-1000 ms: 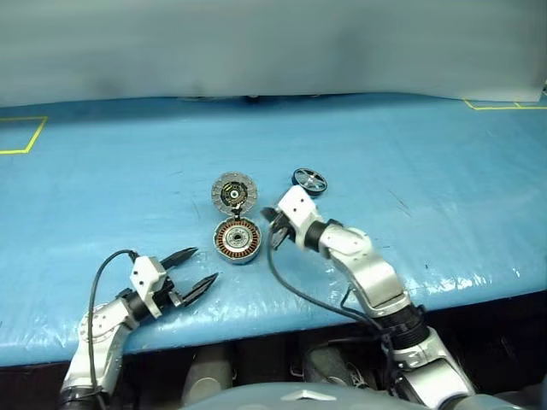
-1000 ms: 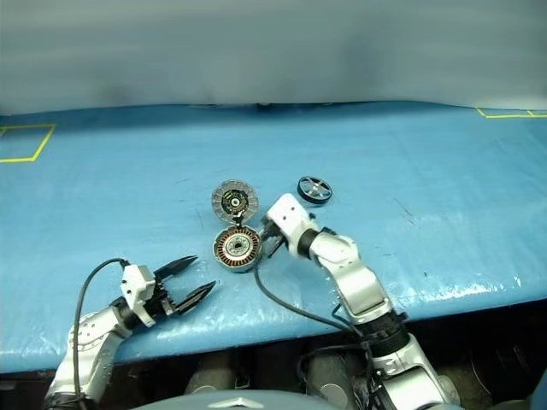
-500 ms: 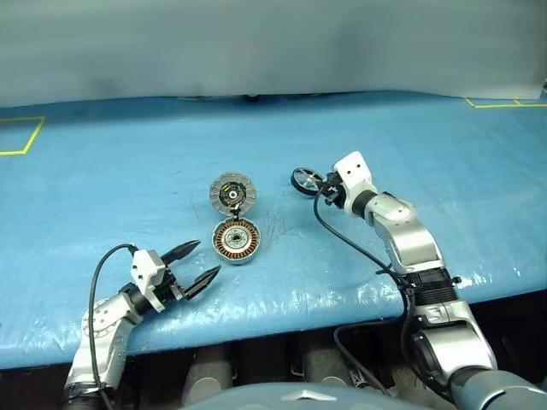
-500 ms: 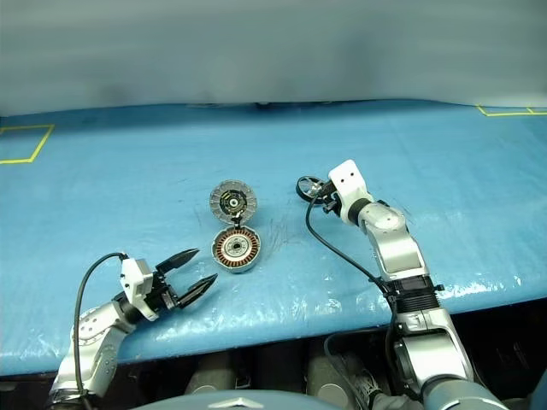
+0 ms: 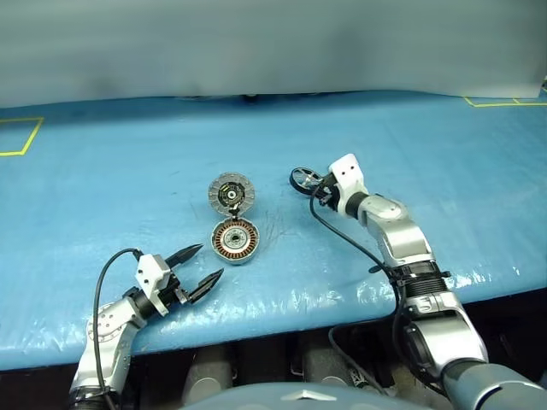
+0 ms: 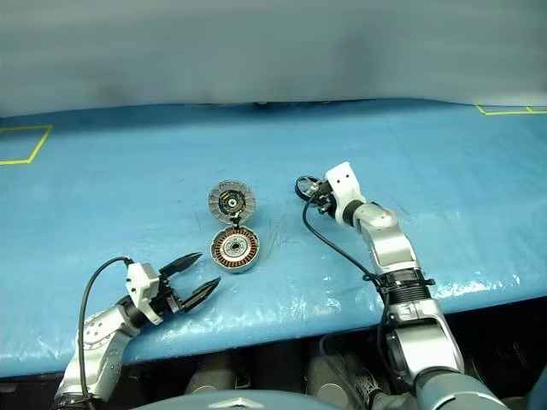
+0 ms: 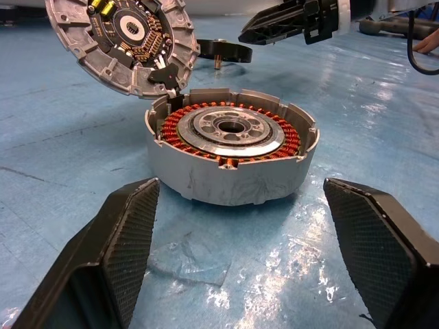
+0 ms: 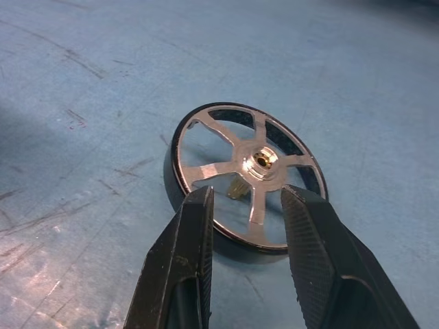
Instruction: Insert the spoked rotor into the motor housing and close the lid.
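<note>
A big blue mat [image 5: 128,171] covers the table. Near its middle sits the motor housing [image 5: 237,241], a round silver-grey metal cup with a ring of copper-brown wire coils around a shiny hub. Its top is open. The lid [image 5: 232,191], a round silver-grey disc with ribs and a dark middle, stands tipped up at the far edge of the housing, touching it there, with its inside face showing.

The spoked rotor [image 5: 306,179], a small black ring with silver spokes, lies tilted on the mat, off to the right of the lid and a little farther away. There is bare mat between it and the housing.

The right gripper [image 8: 245,205] is right at the rotor. Its two black fingers are a little apart, one on each side of the near rim of the ring. I cannot tell if they touch it.

The left gripper [image 5: 198,266] is down near the front edge of the mat, close to the housing but not touching it. Its fingers are spread wide, pointing at the housing, with nothing between them.

There is lots of bare blue mat on every side, out to the yellow tape lines [image 5: 26,137] at the far corners
</note>
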`<state>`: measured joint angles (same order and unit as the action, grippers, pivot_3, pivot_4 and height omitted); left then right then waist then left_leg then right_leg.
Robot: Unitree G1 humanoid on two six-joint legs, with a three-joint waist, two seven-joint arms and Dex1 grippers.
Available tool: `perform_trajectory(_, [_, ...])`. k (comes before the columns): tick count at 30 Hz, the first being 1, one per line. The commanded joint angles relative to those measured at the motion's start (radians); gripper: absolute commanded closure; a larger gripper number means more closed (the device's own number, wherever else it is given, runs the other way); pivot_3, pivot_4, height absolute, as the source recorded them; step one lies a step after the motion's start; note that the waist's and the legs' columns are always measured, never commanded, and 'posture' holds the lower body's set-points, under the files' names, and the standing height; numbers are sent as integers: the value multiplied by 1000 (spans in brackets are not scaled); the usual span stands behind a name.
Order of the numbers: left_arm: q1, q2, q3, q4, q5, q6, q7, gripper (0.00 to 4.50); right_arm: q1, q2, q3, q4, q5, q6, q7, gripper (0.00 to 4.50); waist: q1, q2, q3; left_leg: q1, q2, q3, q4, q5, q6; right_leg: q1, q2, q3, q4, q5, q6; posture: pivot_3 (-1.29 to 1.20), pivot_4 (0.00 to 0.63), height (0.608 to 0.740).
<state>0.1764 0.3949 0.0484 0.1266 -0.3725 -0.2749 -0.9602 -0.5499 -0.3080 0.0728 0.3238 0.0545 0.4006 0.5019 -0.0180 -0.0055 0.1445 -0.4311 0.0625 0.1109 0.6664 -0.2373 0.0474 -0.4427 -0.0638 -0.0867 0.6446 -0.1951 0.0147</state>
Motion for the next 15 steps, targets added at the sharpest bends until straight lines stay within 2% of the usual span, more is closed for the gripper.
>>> perform_trajectory(1, [-3,-4,5,-3,2,-26,2,432,-18,9,-6,27,7,-15,2,2908,0,0,0,0,0,0,0,0,0,0,0,0,0,0,0,0,150,740])
perform_trajectory(12, [-5,-2,7,5,16,-41,9,432,-10,34,-3,83,7,0,1,2908,-4,0,0,1,0,0,0,0,0,0,0,1,0,0,0,0,150,740])
perform_trajectory(15, [-5,-2,7,4,17,-44,10,432,-7,42,-10,88,10,0,-7,3771,-5,0,0,1,0,0,0,0,0,1,0,1,0,0,0,0,150,740])
